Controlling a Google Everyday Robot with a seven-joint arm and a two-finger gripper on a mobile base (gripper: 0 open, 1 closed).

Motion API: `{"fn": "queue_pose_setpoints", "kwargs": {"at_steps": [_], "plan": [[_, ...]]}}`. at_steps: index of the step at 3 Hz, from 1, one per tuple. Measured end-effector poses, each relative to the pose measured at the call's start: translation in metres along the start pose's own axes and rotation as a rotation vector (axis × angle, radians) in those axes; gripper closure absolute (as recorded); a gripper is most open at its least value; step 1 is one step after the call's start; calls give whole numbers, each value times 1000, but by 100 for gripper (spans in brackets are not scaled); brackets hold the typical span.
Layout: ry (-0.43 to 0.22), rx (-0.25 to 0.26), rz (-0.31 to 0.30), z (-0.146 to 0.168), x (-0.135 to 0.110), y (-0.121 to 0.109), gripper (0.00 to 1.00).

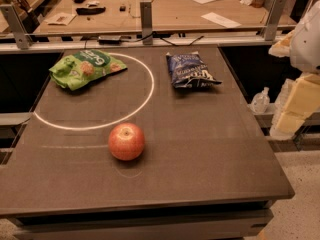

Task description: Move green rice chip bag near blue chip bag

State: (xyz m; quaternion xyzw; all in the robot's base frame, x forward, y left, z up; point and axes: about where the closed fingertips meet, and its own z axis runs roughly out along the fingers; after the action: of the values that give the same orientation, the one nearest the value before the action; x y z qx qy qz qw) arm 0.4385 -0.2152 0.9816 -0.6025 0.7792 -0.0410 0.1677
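Camera view: crinkled green rice chip bag, hand far right.

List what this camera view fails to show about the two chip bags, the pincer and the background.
- The pincer: only partly in view, cut off by the right edge.
- Lettering on the green rice chip bag and the blue chip bag: too small to read.
- Clutter on the back table: too small to identify.

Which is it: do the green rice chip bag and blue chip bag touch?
Apart. The camera view shows bare table between the green rice chip bag and the blue chip bag. The gripper is only partly in view.
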Motion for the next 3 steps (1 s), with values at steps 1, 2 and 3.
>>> {"fn": "queue_pose_setpoints", "kwargs": {"at_steps": [1,2,3], "plan": [[1,17,-16,-2,-3,0,0],[22,86,-126,-3,-25,10,0],[-6,138,-293,-3,-68,37,0]]}}
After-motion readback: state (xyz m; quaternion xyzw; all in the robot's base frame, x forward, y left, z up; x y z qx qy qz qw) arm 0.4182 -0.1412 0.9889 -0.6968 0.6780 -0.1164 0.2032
